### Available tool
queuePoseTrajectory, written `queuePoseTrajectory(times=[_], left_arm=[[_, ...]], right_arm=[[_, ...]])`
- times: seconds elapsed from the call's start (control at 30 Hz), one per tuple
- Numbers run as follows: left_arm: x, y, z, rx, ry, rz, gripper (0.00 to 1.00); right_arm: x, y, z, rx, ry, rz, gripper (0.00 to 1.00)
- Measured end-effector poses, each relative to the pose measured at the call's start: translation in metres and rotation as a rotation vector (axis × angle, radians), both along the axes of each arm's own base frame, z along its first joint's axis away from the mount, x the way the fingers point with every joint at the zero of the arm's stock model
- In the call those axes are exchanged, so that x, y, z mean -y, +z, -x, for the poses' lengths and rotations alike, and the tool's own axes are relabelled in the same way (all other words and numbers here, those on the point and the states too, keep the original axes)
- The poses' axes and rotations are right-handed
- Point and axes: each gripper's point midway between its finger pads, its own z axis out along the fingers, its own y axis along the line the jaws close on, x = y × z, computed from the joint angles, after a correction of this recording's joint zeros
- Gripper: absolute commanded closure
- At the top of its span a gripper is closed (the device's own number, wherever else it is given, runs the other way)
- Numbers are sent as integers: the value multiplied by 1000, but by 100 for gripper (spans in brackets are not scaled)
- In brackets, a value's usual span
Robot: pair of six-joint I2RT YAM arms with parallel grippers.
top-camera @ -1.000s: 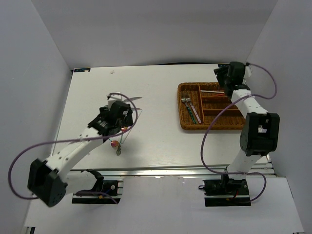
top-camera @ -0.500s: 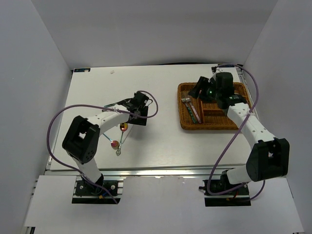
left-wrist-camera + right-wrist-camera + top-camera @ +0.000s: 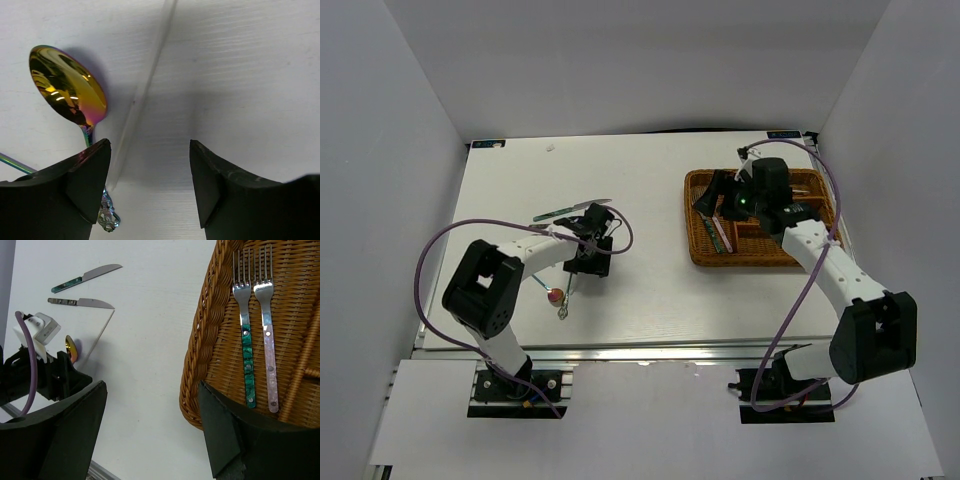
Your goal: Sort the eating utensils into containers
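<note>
The brown wicker tray sits at the right, and two forks lie side by side in its left slot. My right gripper hangs open and empty above the tray's left rim. My left gripper is open and empty, low over the table. A gold spoon and a white chopstick lie just ahead of its jaws. A red-bowled spoon lies near the front. Two knives lie farther back on the table.
The ornate end of a spoon handle lies by my left finger. White walls close in the table on three sides. The left arm shows in the right wrist view. Bare table lies between the loose cutlery and the tray.
My left gripper has come down and nearer, over the gold spoon and chopstick. My right gripper has shifted left to the tray's left rim. No utensil has moved.
</note>
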Motion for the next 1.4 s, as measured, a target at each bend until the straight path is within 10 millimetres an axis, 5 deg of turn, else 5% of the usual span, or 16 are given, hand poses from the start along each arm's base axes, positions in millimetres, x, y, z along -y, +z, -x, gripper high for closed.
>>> queuePoseTrajectory(times=[0.43,0.6,0.83,1.0,1.2,1.4], left_arm=[[5,-10,6,-40,29,86,35],[4,-10,4,-33,49,92,54],[14,-14,2,-9,71,100,89],[32,-17,1,34,42,59,100],[66,-17,-5,118,5,37,100],[79,-9,-8,170,40,94,100]], right_arm=[[-5,23,10,60,20,-13,21],[-3,40,16,103,20,-27,11],[-4,57,30,158,44,-59,11],[-9,46,37,125,81,-94,11],[-4,33,37,87,77,-146,11],[2,-13,41,-18,24,-175,13]])
